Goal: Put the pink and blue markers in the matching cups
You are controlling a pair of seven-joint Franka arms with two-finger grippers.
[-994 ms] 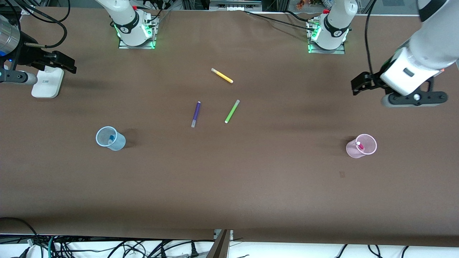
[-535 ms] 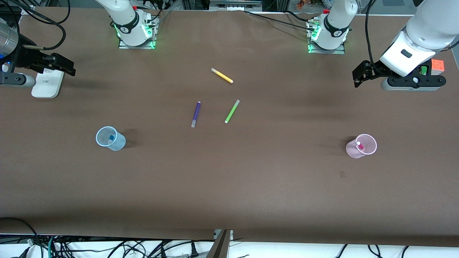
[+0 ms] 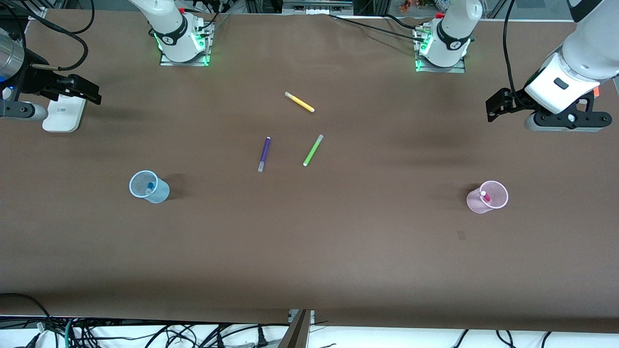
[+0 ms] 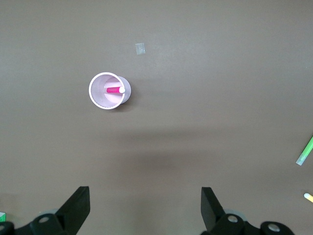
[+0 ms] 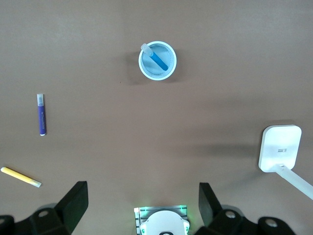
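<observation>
The left arm's gripper [image 3: 494, 107] has drifted a little toward its own end of the table since half a second ago, and the coloured cube that showed beside it then is now mostly hidden; the right arm's gripper [image 3: 89, 92] has hardly shifted.

Starting at the right arm's end, that gripper hangs with its fingers spread wide and empty over a flat white rounded-square device [image 3: 63, 113]. Nearer the front camera stands the light blue translucent plastic cup [image 3: 150, 187], upright, with the bright blue marker [image 5: 157, 59] leaning inside it, pale cap up against the rim.

In the middle of the brown table [image 3: 309, 251] lie three loose markers, apart from one another: a purple marker [image 3: 264, 153], a green marker [image 3: 313, 150] beside it, and a yellow marker [image 3: 299, 102] farther from the camera.

Toward the left arm's end stands the light pink translucent plastic cup [image 3: 488, 198], holding the magenta-pink marker [image 4: 115, 90]. The left gripper hangs over bare table, fingers wide apart, holding nothing.
</observation>
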